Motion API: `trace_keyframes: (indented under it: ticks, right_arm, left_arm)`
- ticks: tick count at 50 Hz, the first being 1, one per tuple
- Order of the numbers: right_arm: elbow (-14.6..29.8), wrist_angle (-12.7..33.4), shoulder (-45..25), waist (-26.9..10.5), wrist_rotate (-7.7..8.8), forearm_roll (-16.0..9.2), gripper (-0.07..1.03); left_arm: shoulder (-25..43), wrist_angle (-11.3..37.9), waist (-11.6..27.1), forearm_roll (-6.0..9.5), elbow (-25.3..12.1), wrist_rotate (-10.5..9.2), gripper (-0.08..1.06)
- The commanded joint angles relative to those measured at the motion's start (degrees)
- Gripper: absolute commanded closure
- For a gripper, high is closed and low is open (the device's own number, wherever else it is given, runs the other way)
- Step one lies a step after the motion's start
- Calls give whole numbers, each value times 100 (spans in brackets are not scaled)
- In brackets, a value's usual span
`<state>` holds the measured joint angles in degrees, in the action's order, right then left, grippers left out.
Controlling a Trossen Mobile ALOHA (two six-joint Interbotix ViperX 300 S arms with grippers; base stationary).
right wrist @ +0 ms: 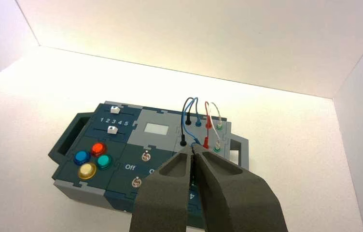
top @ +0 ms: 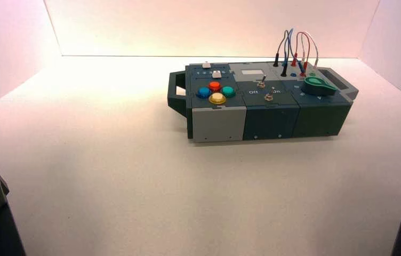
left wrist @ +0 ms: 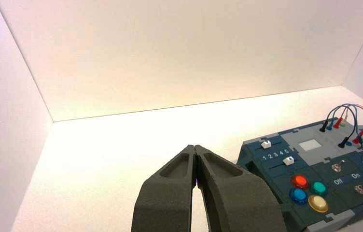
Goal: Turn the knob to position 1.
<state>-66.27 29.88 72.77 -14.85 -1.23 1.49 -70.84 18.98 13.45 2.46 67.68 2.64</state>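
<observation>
Green knob sits at the box's right end, untouched. Left hand and right hand both clenched, empty, parked near the worktop's front edge.

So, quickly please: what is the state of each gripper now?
Left gripper: jaws closed, holding nothing, away from the box.
Right gripper: jaws closed, holding nothing, away from the box.

Dark grey matte left hand and right hand, tapered fingers with recessed panels
</observation>
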Motion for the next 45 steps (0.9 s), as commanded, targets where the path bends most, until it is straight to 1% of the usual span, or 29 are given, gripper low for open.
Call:
trace_keyframes:
  ticks: [1, 20, 27, 34, 41, 45]
  right_arm:
    - [141, -62, -88, 18, -18, 9, 99]
    - [167, 18, -88, 18, -35, -35, 99]
    - [220, 211, -290, 18, -53, -158, 99]
    - [343, 448, -861, 18, -62, -220, 99]
    - [633, 747, -1819, 18, -114, -360, 99]
    - [800, 853, -2391, 18, -114, -360, 99]
  left_arm:
    - [97, -44, -18, -9, -114, 0, 101]
    - [97, -18, -18, -9, -114, 0, 101]
    - [132, -26, -18, -9, -123, 0, 101]
    - [193, -35, -18, -9, -132, 9, 101]
    - [264, -26, -18, -9, -141, 9, 101]
    - [316, -18, -18, -9, -149, 0, 101]
